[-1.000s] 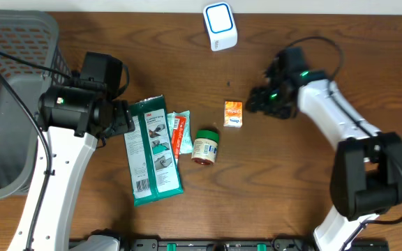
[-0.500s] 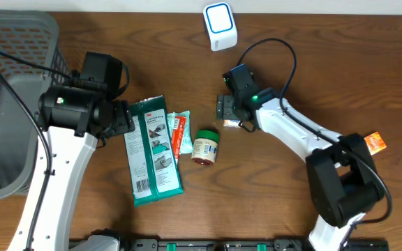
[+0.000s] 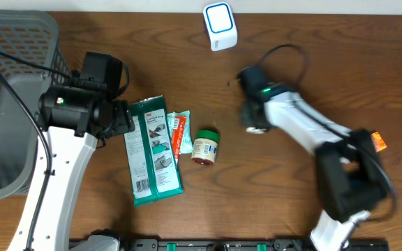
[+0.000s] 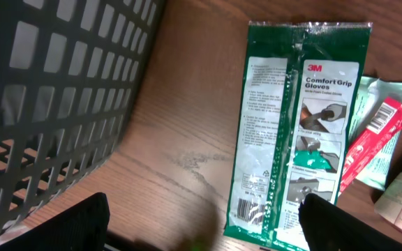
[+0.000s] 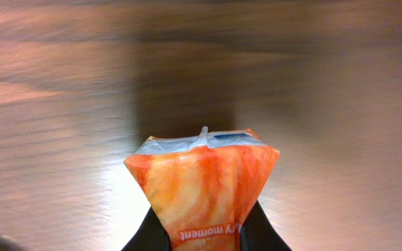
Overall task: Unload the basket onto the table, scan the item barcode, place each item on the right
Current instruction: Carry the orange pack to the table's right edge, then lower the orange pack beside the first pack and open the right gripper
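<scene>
Orange packet [image 5: 202, 185] is off the table now. A second ago it lay flat on the wood in front of the scanner [image 3: 220, 26], with the right gripper [image 5: 204, 236] standing off to one side, jaws apart. Since then that arm has swung in over it and clamped down. The wrist view shows the packet pinched by its lower edge between the two fingers, sealed top pointing away. From above, the spot where it lay is bare wood. The arm is blurred, on the robot's side of the scanner and a little to its right, so I take it to be moving. The pick looks done, I'd say; what remains is to carry the packet to the scanner and turn whichever face bears the barcode toward it. I can't see a barcode from here. Left gripper [image 4: 204, 226] hangs wide open and empty, well off to the scanner's left, over the gloves pack [image 4: 299, 132].
</scene>
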Tool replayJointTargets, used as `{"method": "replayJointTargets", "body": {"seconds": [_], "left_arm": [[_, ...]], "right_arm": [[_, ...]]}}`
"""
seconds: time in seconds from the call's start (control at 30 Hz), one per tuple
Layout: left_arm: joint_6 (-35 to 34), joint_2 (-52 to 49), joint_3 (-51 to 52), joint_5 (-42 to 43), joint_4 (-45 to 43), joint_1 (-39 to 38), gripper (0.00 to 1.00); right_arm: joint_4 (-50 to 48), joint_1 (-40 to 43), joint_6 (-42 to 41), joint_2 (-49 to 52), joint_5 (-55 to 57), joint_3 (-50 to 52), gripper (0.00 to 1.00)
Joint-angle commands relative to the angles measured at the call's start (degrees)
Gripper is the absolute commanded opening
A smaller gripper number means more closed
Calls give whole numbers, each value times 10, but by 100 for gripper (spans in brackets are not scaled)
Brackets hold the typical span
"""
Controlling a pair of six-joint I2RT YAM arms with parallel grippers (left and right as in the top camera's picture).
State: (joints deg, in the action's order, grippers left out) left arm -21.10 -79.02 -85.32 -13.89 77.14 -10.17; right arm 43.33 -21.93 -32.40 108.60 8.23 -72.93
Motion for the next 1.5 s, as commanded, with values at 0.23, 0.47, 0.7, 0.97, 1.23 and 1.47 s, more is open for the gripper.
{"method": "replayJointTargets", "body": {"seconds": [0.23, 0.47, 0.7, 0.97, 1.23, 1.47], "left_arm": [[3, 0, -2, -8, 2, 1, 88], [3, 0, -2, -8, 2, 1, 88], [3, 0, -2, -8, 2, 1, 88], [3, 0, -2, -8, 2, 1, 88], [3, 0, -2, -8, 2, 1, 88], [3, 0, -2, -7, 2, 1, 88]], "right_arm": [[173, 229, 78, -170, 93, -4, 12], [160, 341, 89, -165, 96, 43, 16], [27, 402, 90, -165, 69, 136, 31], [-89, 403, 139, -165, 65, 214, 99], [-24, 403, 142, -166, 21, 158, 99], [116, 403, 140, -166, 17, 65, 99]]}}
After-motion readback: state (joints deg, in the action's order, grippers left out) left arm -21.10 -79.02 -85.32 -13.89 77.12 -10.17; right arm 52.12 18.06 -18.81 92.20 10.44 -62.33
